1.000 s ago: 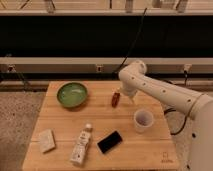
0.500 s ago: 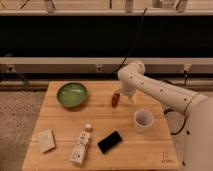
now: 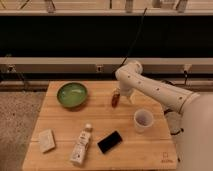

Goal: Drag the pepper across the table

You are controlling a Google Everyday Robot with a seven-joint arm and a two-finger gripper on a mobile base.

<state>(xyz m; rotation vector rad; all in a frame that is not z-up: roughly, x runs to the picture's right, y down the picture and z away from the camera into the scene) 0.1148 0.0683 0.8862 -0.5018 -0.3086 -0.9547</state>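
Camera view: pepper (image 3: 115, 99) lies near the table's (image 3: 60, 120) 12 o'clock edge, long axis running 12 to 6. Gripper (image 3: 119, 95) is just right of it, arm reaching in from 3 o'clock. Jaws wide open, and contact is unclear; probably about to straddle it to drag, not lift. Bowl (image 3: 72, 95) at 9, cup (image 3: 143, 120) at 4, phone (image 3: 109, 142) at 6. Short lanes only.

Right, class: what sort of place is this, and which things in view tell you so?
Probably a robotics lab, not a home: a white robot arm reaches over a wooden table, its pincer near the pepper, with metal rails and a hanging cable along the dark wall behind.
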